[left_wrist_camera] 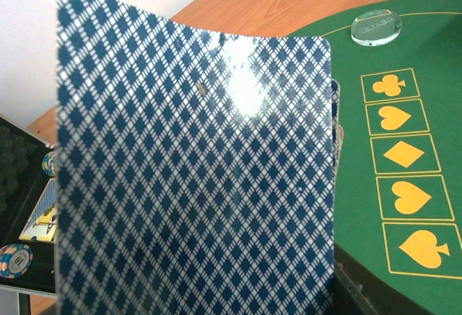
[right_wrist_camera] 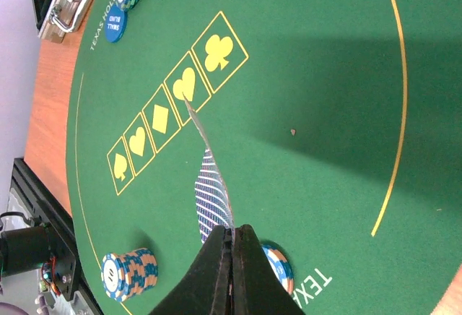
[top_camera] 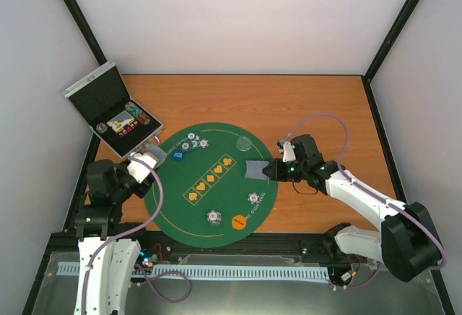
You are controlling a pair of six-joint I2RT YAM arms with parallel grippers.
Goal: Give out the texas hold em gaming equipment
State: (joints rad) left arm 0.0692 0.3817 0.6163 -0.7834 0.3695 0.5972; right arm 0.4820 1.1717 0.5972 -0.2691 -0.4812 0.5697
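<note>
- At right gripper (right_wrist_camera: pixel 232 237): pinched tight on one playing card (right_wrist_camera: pixel 210 193), edge-on in wrist view, held over green mat (right_wrist_camera: pixel 325 127) just right of the suit boxes.
- At left gripper (top_camera: pixel 146 162): fingertips hidden behind card stack (left_wrist_camera: pixel 195 185). Stack upright, off the table, filling the wrist view, so reads as clamped on it. Sits at the mat's left edge, near silver case (top_camera: pixel 97 98).
- On mat, far left: blue disc (top_camera: pixel 178 155) touching nothing, chip cluster (top_camera: pixel 193 142) just beside it.
- Far side: clear disc (top_camera: pixel 245 142).
- Near edge: orange disc (top_camera: pixel 239 221) between right chip stack (top_camera: pixel 254 197) and left chip stack (top_camera: pixel 214 217).
- In case: more chips (left_wrist_camera: pixel 14 259).
</note>
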